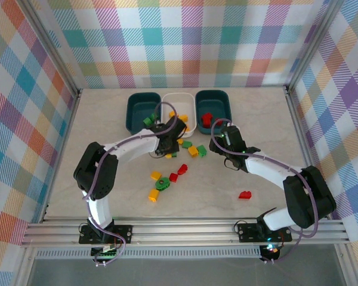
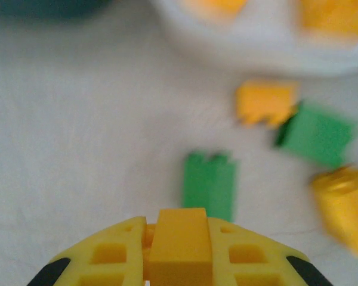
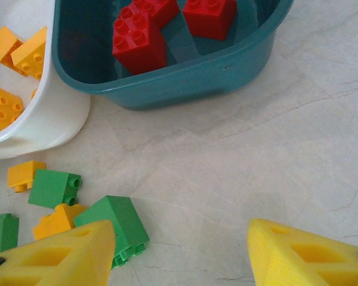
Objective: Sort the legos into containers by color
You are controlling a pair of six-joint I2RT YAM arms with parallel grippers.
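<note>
Left gripper [image 2: 180, 221]: clamped right down on a yellow-orange brick [image 2: 180, 253], bottom centre of the left wrist view. In the top view, moving fast mid-frame just under the white tub [image 1: 179, 96].
Held brick, axis: long side running straight up the frame, plain face toward the camera. Can't tell where the studs point.
Right gripper [image 3: 182, 256]: jaws apart with nothing between them, just bare table [image 1: 101, 131]. One finger in each bottom corner of the right wrist view.
Tubs: three in a row at upper centre of the top view. Left teal tub [image 1: 131, 113], white one, then right teal tub [image 1: 224, 98], sides touching or nearly.
Sorted so far: red bricks [image 3: 140, 39] in the right teal tub, studs up. Yellow bricks [image 3: 0, 107] in the white tub. Two green bricks [image 1: 148, 121] at the left teal tub's lower right corner.
Nearest loose piece: green block [image 2: 209, 185] just above the held brick, long axis also up-frame, studs at the upper end.
Near the right gripper: tilted green brick [image 3: 116, 229] behind its lower-left finger. Another green one [image 3: 55, 187] further up-left, studs pointing right.
Scatter: small cluster [image 1: 164, 182] lower centre of the top view, lone red brick [image 1: 245, 194] lower right, well apart.
Open room: right half of the right wrist view mostly bare marble. Wide bare strips at the table's left and right sides too.
Edges: plaid walls [image 1: 179, 42] boxing in three sides.
</note>
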